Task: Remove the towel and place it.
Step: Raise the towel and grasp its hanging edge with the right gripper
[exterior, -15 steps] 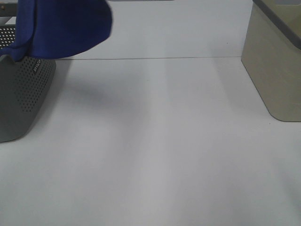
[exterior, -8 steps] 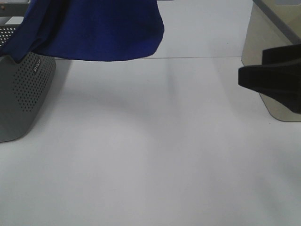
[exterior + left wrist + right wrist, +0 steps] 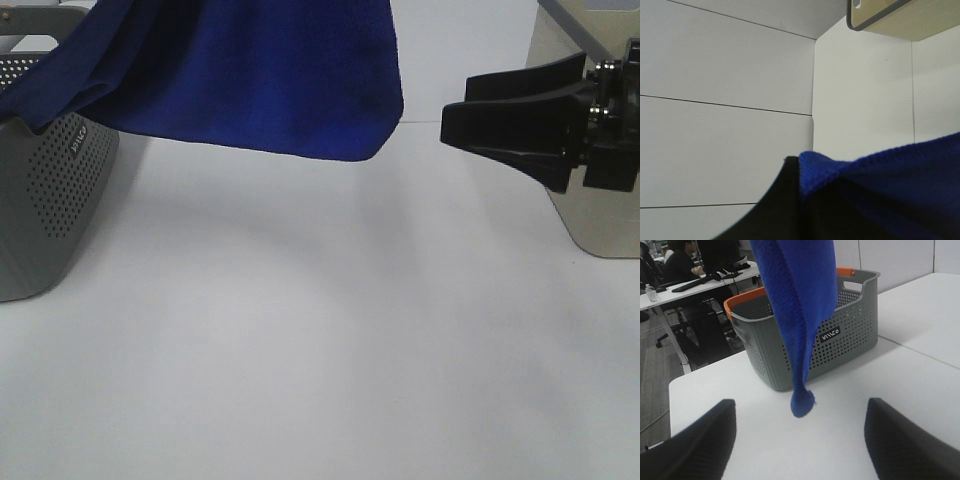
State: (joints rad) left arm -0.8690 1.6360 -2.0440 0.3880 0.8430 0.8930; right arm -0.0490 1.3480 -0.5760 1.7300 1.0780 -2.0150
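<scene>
The royal-blue towel (image 3: pixel 250 70) hangs from above the frame, one end still draped over the grey basket (image 3: pixel 45 190) at the left, its lower edge above the table. In the left wrist view my left gripper (image 3: pixel 799 186) is shut on a fold of the towel (image 3: pixel 890 180); the gripper itself is out of the high view. My right gripper (image 3: pixel 457 107) is open and empty, just right of the towel's hanging edge. In the right wrist view (image 3: pixel 800 420) its fingers (image 3: pixel 695 440) stand wide apart, with the towel (image 3: pixel 797 315) hanging ahead between them, in front of the basket (image 3: pixel 840 345).
A beige box (image 3: pixel 590 200) stands at the right edge of the white table (image 3: pixel 300 350), behind my right gripper; it also shows in the left wrist view (image 3: pixel 905 20). The basket has an orange rim (image 3: pixel 740 297). Desks and people lie beyond the table.
The towel has been drawn further to the right out of the basket. My right gripper has come in from the right edge and moved left toward the towel's hanging edge.
</scene>
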